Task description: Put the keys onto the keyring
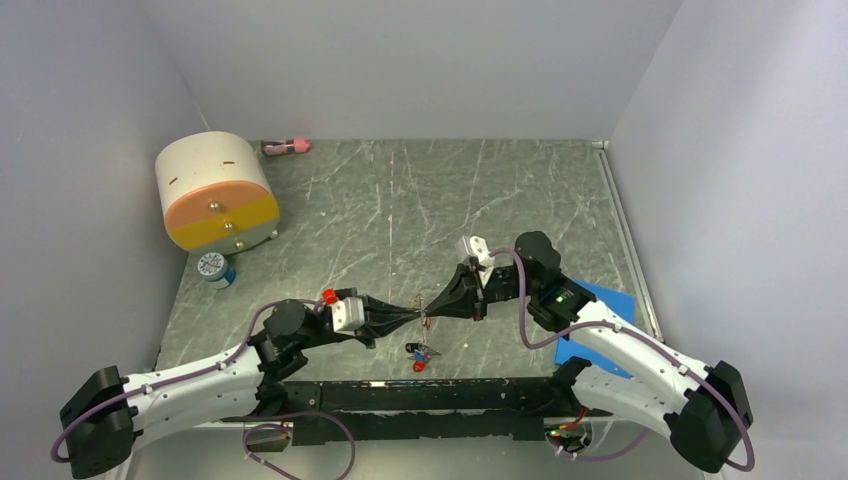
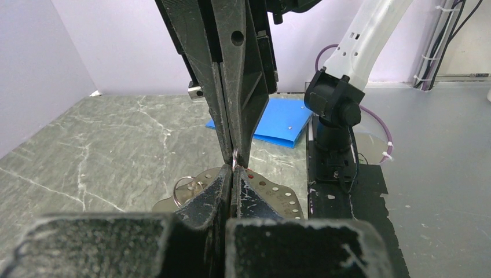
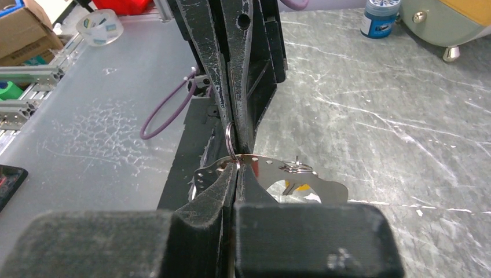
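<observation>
Top external: left gripper [image 1: 415,313] and right gripper [image 1: 433,308] meet tip to tip. Each has its jaws pressed together, pinching the keyring [image 3: 263,168]. Loose keys [image 1: 420,355] lie on the table [image 1: 400,220] just beside them, toward the bases.

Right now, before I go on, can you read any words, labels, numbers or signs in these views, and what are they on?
No text is legible in any view.
On the small jar: a printed label, too blurred to read.
On the tape roll: dark marks, too small to read.
</observation>
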### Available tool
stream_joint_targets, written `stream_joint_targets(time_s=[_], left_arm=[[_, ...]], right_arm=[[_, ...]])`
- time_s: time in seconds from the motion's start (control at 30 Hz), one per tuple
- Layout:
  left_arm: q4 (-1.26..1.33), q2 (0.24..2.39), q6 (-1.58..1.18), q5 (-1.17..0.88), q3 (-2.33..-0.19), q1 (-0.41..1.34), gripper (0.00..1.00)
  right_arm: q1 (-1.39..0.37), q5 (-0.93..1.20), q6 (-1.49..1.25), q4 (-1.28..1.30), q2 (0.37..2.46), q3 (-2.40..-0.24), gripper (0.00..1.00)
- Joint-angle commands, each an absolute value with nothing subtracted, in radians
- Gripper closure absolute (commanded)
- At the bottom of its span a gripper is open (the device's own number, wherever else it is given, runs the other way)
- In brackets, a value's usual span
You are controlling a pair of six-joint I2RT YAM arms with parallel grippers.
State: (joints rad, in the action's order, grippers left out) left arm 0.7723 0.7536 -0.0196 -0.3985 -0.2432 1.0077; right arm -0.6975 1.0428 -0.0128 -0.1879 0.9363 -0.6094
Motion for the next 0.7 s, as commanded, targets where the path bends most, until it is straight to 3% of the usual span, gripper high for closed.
stream_joint_targets(time_s=[0.0,0.27,0.67], left_arm=[[0.835,0.727,-0.022,-0.396,-0.278,1.008,0.97],[0.878,0.744,-0.036,-0.405,-0.272,1.008,0.97],[0.853,0.726,-0.038,-0.401,-0.26,1.008,0.97]], right_arm=[[-0.701,1.028,0.027,-0.171,0.928,-0.604,1.0],[-0.706,1.021,0.002,-0.223,0.957,-0.584,0.98],[-0.721,0.923,-0.012,-0.203,0.886,-0.598,0.63]])
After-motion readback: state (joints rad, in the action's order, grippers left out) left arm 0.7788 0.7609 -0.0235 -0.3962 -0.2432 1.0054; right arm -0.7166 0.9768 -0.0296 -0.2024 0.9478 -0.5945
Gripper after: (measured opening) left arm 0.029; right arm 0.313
